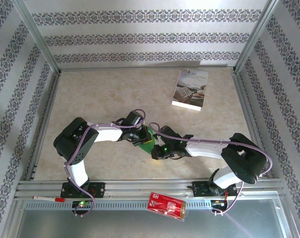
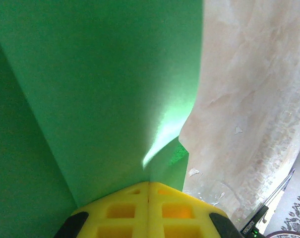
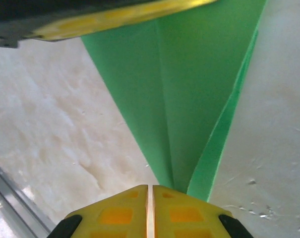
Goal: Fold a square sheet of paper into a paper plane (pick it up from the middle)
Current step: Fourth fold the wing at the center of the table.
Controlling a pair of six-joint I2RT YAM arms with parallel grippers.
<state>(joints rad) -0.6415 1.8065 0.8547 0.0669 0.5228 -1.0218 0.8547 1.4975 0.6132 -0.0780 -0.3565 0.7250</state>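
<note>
The paper plane (image 1: 148, 142), a slim pointed dart of thin bright green paper with a lengthwise crease, sits at the middle of the beige marbled table (image 1: 105, 94), between the 2 arms, which meet over it.

The left gripper (image 1: 140, 135) is fully closed on it. In the left wrist view its yellow fingers (image 2: 121, 210) press together with the green sheet rising straight out of them. The right gripper (image 1: 158, 148) has its yellow fingers (image 3: 117, 213) all but together, with a hairline slit between. In the right wrist view the paper's narrow end runs down to them, slightly to 1 side of the slit, and I cannot tell whether they grip it.

The paper looks very light and thin. It probably bends under its own weight wherever it is unsupported, and creases for good if it is pinched off-line. The layers look smooth, so they may slide over each other or slip out of a loose pinch, and a hard tug between 2 grips could tear it. The stiffest place to hold is likely along the centre crease (image 3: 164, 99), where the folds stack, not the loose side flap (image 3: 224, 129). A flat, light pinch across the fold, with the table carrying the rest, seems safest.
</note>
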